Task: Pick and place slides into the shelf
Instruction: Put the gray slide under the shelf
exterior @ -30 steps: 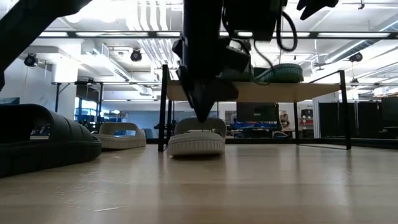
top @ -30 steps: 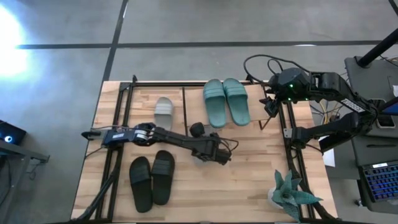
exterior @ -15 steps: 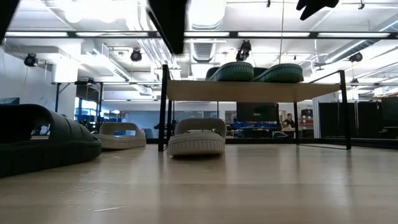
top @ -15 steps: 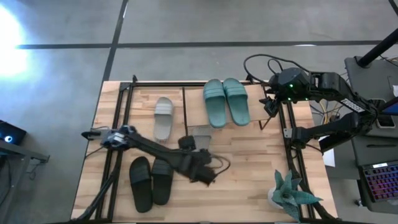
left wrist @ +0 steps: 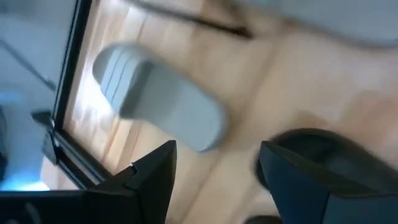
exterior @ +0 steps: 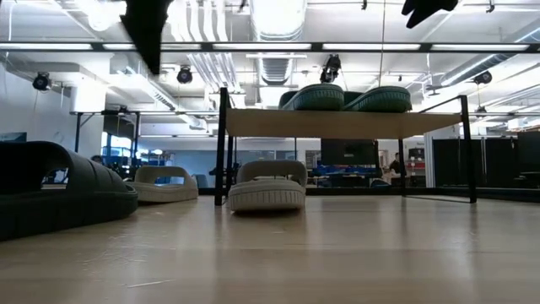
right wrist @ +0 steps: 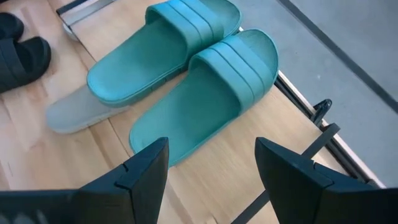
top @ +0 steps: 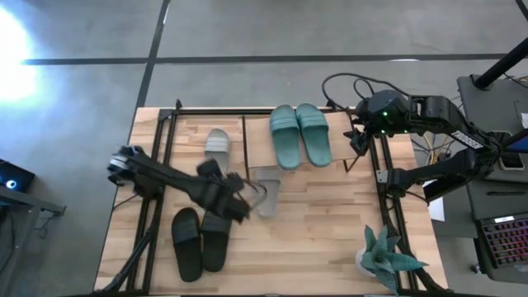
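Shelf [top: 290, 157] at table's far side, teal pair [top: 300, 134] on its top, one grey slide [top: 265, 190] poking out under it, other grey [top: 217, 146] just left. Black pair [top: 200, 239] near front. L gripper [top: 235, 198] above black pair, fingers apart, empty. R gripper [top: 357, 139] by shelf's right end, fingers apart, empty.

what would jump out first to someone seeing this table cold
The teal slides sit paired on the shelf top at the table's far side. The left gripper, open and empty, hangs between a grey slide under the shelf and the black pair near the front.
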Controlling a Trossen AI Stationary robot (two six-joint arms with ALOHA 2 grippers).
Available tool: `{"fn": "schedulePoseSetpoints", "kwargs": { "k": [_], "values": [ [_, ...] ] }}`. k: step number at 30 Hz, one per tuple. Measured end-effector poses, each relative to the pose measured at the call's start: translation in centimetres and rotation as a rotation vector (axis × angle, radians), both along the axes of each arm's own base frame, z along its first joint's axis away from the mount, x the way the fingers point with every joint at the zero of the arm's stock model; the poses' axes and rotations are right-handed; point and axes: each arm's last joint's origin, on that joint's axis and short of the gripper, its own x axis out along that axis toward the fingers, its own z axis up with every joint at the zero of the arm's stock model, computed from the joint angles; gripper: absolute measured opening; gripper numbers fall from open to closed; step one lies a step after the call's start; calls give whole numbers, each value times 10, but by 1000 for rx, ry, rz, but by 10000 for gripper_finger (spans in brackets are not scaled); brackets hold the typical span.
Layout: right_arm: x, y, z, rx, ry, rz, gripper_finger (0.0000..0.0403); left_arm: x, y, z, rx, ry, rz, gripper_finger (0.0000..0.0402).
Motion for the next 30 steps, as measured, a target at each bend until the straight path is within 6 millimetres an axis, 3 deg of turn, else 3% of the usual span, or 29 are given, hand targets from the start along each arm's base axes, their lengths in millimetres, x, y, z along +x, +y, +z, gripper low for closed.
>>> {"fn": "schedulePoseSetpoints", "kwargs": {
  "k": [7,11,15,19,26,30],
  "values": [
    [2,-1,-1,-40,36,58,231,-31,73,-43,-84,-63,42,209],
    [2,-1,-1,-52,43,74,231,-45,105,-50,-73,-37,47,209],
    [2,-1,-1,-54,45,77,231,-53,127,-54,-16,13,-77,209],
    [2,-1,-1,-49,41,69,231,-54,137,-67,-59,-37,-189,209],
    [3,-1,-2,-21,21,15,231,-57,137,-94,-55,-25,-296,209],
    [3,-1,-2,-10,15,-2,231,-60,138,-93,-1,-42,-275,209]
  ]
}}
